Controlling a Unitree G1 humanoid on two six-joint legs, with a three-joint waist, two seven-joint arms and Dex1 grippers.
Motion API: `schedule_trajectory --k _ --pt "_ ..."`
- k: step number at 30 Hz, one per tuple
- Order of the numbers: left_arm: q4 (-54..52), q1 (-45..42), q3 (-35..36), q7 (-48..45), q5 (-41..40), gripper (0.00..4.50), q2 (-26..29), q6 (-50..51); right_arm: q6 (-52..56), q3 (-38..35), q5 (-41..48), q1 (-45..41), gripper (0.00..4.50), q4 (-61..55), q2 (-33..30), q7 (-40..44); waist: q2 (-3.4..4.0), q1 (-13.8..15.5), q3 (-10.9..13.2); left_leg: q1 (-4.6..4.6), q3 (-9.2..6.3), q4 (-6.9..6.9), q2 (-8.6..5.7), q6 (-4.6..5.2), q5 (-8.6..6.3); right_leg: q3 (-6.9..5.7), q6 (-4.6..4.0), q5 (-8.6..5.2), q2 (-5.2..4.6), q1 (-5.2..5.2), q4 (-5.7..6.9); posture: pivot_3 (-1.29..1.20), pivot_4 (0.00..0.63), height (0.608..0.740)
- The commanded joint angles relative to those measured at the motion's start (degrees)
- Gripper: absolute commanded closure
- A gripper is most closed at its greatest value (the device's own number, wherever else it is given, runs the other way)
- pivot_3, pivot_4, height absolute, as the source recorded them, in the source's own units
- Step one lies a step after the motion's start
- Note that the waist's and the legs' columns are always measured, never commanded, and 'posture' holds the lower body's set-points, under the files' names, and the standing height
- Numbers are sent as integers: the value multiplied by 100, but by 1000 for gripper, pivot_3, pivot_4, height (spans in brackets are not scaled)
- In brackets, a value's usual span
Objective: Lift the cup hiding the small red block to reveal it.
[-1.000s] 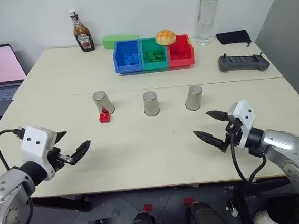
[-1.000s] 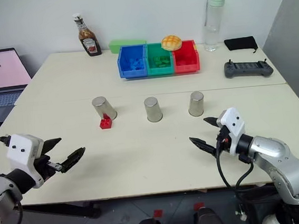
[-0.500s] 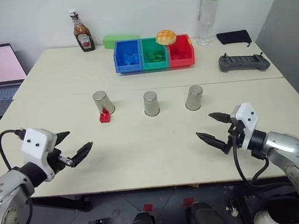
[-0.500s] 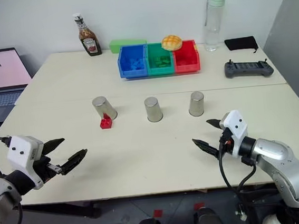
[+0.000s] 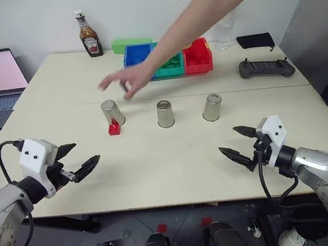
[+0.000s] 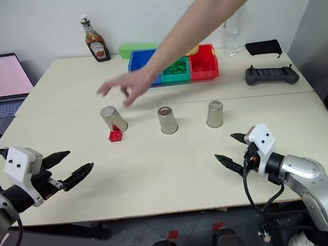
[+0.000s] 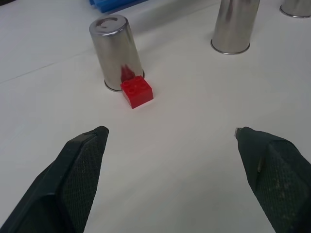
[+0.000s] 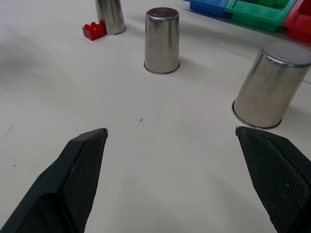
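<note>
The small inverted shiny silver metal cup (image 5: 112,111) beside the tiny red plastic block (image 5: 114,128) looks light, rigid and slippery, best pinched mid-wall by the released left gripper (image 5: 79,161); right gripper (image 5: 239,143) also spread, empty.

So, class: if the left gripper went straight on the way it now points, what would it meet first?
Probably the small red block, lying in the open against the nearest cup. The open left gripper aims between that cup and the middle cup, so with depth unclear it might slip past.
</note>
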Motion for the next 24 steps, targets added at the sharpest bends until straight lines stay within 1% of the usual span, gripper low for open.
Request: schedule_trajectory --k 1,12,24 --pt "-90 -61 103 -21 -39 54 87 -80 -161 -73 -25 -25 0 -167 -47 56 0 0 0 0 0 0 0 0 0 0 0 0 0 0 0 0 150 740" --pt "-101 -21 52 -43 25 54 91 -145 -130 55 -32 -134 0 -207 -47 75 0 0 0 0 0 0 0 0 0 0 0 0 0 0 0 0 150 740" --pt "-66 -59 24 -122 61 54 115 -162 -201 65 -49 -42 0 -199 -23 125 0 0 0 0 0 0 0 0 0 0 1 -1 0 0 0 0 150 740"
